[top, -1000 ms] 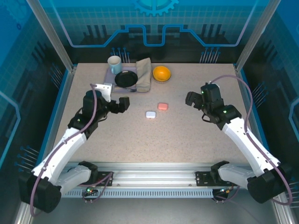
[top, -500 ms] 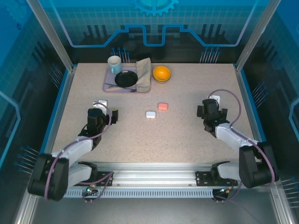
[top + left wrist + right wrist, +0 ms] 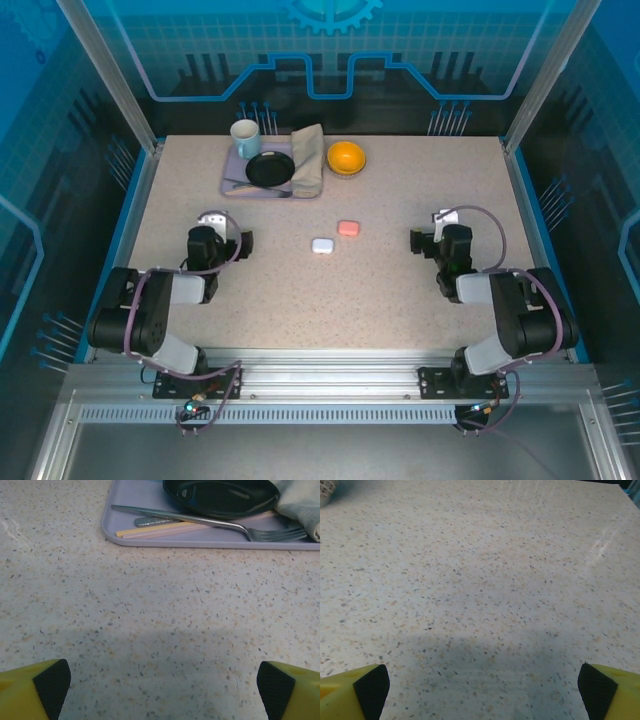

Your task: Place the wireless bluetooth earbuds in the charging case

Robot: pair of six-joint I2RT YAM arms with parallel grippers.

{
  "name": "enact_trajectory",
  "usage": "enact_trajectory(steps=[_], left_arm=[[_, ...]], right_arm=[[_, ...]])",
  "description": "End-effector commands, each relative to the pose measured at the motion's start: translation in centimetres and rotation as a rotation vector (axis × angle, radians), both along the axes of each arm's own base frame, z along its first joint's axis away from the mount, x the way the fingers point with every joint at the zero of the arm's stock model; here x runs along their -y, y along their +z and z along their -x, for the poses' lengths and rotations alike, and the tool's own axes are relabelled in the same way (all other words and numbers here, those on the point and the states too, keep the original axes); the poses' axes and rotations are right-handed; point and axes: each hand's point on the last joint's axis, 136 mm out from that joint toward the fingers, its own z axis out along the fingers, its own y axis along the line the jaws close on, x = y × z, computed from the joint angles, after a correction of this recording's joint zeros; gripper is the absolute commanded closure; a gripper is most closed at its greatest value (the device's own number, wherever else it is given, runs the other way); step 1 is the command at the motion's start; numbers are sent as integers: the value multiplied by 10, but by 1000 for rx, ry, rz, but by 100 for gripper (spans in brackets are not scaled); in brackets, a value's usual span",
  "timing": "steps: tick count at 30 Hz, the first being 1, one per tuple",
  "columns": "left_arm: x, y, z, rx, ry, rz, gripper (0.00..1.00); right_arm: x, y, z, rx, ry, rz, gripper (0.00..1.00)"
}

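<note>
1. Since a second ago both arms have folded back toward their bases, and their elbows now stand high above the table's front edge.
2. The left gripper [image 3: 240, 241] sits at 9 o'clock of the white charging case [image 3: 322, 245]. Its fingers are spread wide and hold nothing, and the lavender tray [image 3: 150, 542] lies at its 12 o'clock.
3. The right gripper [image 3: 418, 240] sits at 3 o'clock of that case, equally wide and empty.
4. Neither case has moved. The pink charging case [image 3: 348, 228] lies near the white one at its 1 o'clock, not touching it. The earbuds cannot be made out.
</note>
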Motion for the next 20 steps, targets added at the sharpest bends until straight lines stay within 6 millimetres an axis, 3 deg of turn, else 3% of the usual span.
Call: enact_trajectory(steps=[1,20], left_arm=[[4,20,-13,64,-37,66,1],[3,21,-13,68,-36,66,1]], right_arm=[[-8,23,-14,87,68,-30,0],[-17,22,-15,72,131,-41,0]])
